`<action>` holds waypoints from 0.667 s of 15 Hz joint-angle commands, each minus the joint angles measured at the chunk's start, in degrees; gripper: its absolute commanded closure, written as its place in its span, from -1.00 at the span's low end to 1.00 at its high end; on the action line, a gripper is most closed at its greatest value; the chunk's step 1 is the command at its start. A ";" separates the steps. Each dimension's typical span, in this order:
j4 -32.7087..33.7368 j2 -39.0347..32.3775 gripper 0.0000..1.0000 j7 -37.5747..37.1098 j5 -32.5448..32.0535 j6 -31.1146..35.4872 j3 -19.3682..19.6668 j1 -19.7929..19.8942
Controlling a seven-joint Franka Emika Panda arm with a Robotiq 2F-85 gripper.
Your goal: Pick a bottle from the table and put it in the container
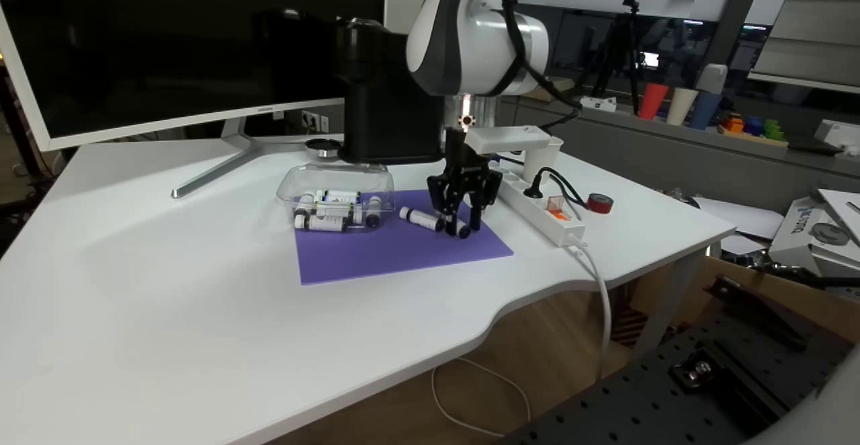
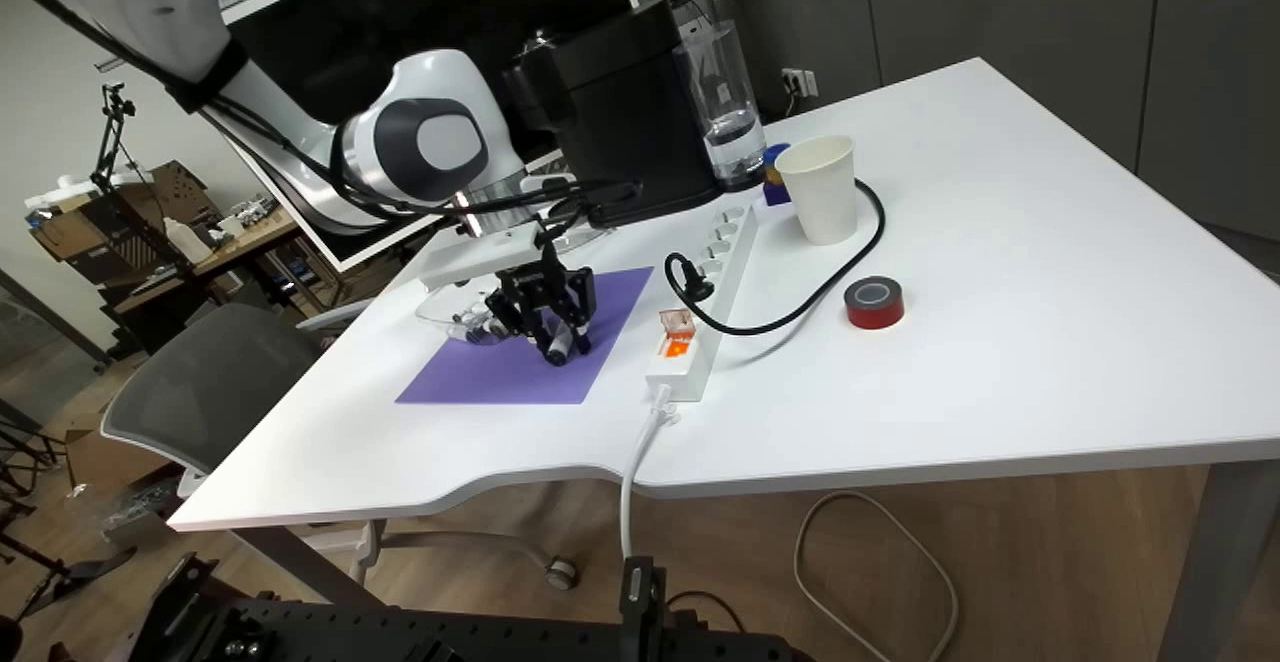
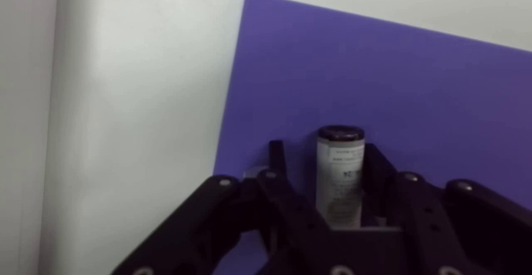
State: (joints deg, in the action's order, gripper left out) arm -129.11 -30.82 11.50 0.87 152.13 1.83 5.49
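On a white table (image 1: 168,337) before a dark monitor (image 1: 168,48), a gripper (image 1: 463,226) stands parted around a bottle (image 3: 340,175) lying on a purple mat (image 1: 390,260), apart from the clear container (image 1: 336,177). An exterior view alone shows a grey chair (image 2: 210,382); the wrist view, a gap beside the bottle.

In an exterior view, find a mat (image 1: 376,257) on the table (image 1: 168,310), container (image 1: 301,180) at its left rear, bottles (image 1: 329,222) inside; rightward, one bottle (image 1: 421,219), then another bottle (image 1: 461,229) between the fingers of the gripper (image 1: 463,224); right of the mat, see the power strip (image 1: 537,212); farther right, cup (image 1: 538,157) and tape (image 1: 599,204).
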 commanded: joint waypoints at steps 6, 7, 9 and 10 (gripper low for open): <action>-0.08 4.37 0.87 -1.08 -3.45 -1.26 0.44 -1.20; -0.28 5.95 0.87 -1.11 -4.49 -1.30 0.53 -1.81; -0.12 8.75 0.87 -1.68 -6.65 -1.12 0.77 -3.20; 0.23 9.92 0.87 -1.88 -7.56 -1.05 0.67 -3.79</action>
State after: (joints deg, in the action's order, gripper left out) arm -128.46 -25.88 11.43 -3.79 152.08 1.92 3.67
